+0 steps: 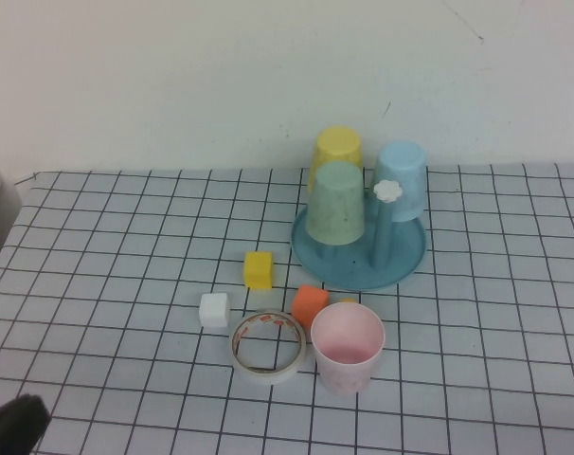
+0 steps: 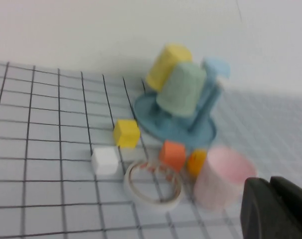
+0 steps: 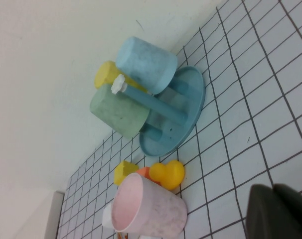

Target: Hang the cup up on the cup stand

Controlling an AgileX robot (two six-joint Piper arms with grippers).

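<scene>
On a white table w/ a black grid (image 1: pixel 107 246), both claws are up in the air at the near edge, fingers closed, gripping nothing. Left gripper (image 2: pixel 276 209) shows as a dark mass low in its own wrist view, and as a dark blur at the near-left corner (image 1: pixel 14 425) from above. Right gripper (image 3: pixel 280 211) is seen only in its wrist view, over bare grid, not touching anything.

No readable brand or label; the roll of clear tape w/ a white core (image 1: pixel 268 347) carries red print inside the ring, too small to read.

The pale pink, faintly speckled plastic tumbler (image 1: pixel 348 346) stands upright, mouth up, near the table's front-centre, well apart from both claws: to the right of the left one, far side of it. It sits just beside the tape roll's right edge and just in front of the round blue-teal plastic cup stand (image 1: pixel 405 261).

On the stand, three cups hang upside down on pegs: a mint-green plastic cup (image 1: pixel 335 202), a yellow plastic cup (image 1: pixel 338 147) behind it, a light-blue plastic cup (image 1: pixel 403 178) at right. A free peg w/ a white flower-shaped cap (image 1: pixel 388 191) stands at front.

Loose bits nearby: a small yellow cube (image 1: pixel 259 269), a small white cube (image 1: pixel 214 310), a small orange cube (image 1: pixel 310 304), and a small yellow-orange rubber duck (image 3: pixel 168 174) between tumbler and stand.
</scene>
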